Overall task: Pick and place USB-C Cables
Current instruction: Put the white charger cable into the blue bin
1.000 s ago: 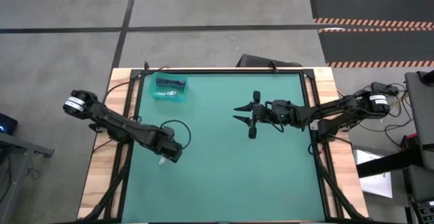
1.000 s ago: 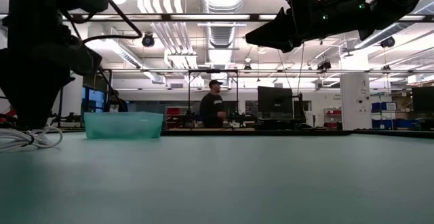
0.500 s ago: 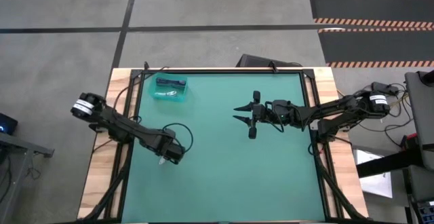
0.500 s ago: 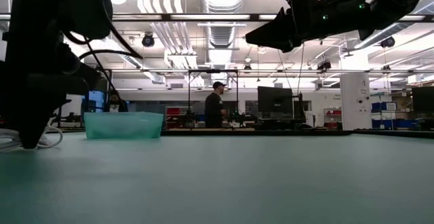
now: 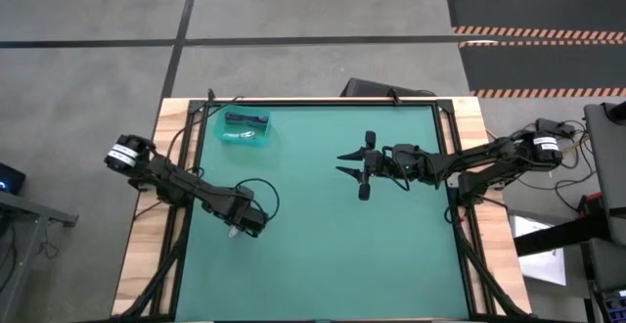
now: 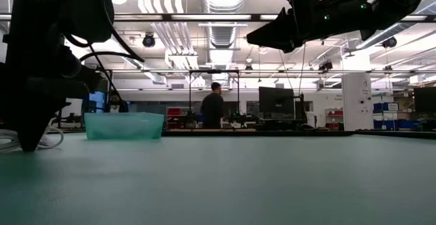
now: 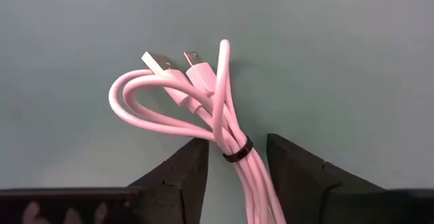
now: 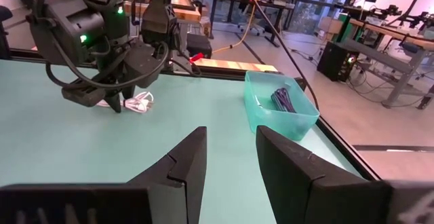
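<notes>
The left gripper [image 5: 235, 231] sits low over the green surface [image 5: 333, 245] at the lower left of the high view, pointed down at a white cable [image 7: 203, 108]. In the left wrist view that bundle lies flat on the surface, looped and cinched by a dark tie, and the gripper's fingers [image 7: 176, 173] stand open on either side of the tied waist. That placement makes sense: the tie is where the strands are gathered tightest, so closing there should take the whole bundle at once rather than a single loop. The fingers are not yet pinching it; a gap shows on each side.

The right gripper [image 5: 344, 162] waits mid-frame, raised above the surface, its fingers [image 8: 183, 163] spread open and holding nothing. It is well apart from the left arm, likely parked to stay out of the way.

The teal tray [image 5: 245, 129] stands at the upper left of the high view. Dark cables [image 8: 285, 100] lie inside it; they look like one or two bundles, but I cannot separate them.

Count in sight: one white cable on the surface, dark cable in the tray, one tray. A further white cable is visible in the tray.

A person [image 6: 213, 109] stands far behind in the low view.
</notes>
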### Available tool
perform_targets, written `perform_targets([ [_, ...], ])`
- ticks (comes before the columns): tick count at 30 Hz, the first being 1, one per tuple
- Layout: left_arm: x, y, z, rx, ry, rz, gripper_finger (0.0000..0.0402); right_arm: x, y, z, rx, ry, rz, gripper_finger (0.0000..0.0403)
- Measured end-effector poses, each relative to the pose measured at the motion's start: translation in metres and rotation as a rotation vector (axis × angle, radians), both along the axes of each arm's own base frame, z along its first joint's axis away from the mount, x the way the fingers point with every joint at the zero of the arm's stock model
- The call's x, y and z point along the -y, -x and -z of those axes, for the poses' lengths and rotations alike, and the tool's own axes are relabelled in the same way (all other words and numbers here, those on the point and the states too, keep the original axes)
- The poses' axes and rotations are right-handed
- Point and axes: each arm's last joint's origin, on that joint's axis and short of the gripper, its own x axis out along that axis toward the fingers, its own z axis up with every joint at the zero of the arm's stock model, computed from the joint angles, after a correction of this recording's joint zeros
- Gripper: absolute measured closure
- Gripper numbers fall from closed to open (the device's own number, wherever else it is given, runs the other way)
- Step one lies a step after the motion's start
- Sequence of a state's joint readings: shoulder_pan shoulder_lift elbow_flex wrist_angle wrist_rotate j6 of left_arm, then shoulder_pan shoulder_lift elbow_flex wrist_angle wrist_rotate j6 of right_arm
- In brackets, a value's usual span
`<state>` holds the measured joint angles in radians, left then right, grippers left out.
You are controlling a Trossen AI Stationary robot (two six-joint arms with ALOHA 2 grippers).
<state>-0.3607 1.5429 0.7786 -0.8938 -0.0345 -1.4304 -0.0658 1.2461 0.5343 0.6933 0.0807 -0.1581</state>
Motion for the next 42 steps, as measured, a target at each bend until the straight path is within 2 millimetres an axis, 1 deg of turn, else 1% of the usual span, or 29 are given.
perform_targets([
  [17, 0.0, -0.001, 0.0, 0.012, -0.005, -0.002, 0.0368, 0.0, 0.0, 0.0, 0.0, 0.0, 0.0, 0.0284],
  [24, 0.0, -0.001, 0.0, 0.017, -0.007, 0.007, 0.0378, 0.0, 0.0, 0.0, 0.0, 0.001, 0.0, 0.0284],
  [28, 0.0, -0.002, -0.002, 0.023, -0.02, 0.048, 0.0379, 0.0, 0.0, 0.0, -0.004, 0.027, -0.004, 0.0284],
  [34, 0.001, -0.013, -0.019, 0.094, -0.014, 0.205, 0.038, -0.001, 0.002, 0.002, 0.008, 0.065, -0.022, 0.0284],
  [38, 0.0, -0.023, -0.034, 0.158, -0.005, 0.306, 0.038, -0.002, 0.01, 0.009, 0.037, 0.077, -0.047, 0.0284],
  [42, 0.001, -0.034, -0.05, 0.219, -0.045, 0.415, 0.0378, -0.003, 0.018, 0.014, 0.039, 0.077, -0.048, 0.0284],
])
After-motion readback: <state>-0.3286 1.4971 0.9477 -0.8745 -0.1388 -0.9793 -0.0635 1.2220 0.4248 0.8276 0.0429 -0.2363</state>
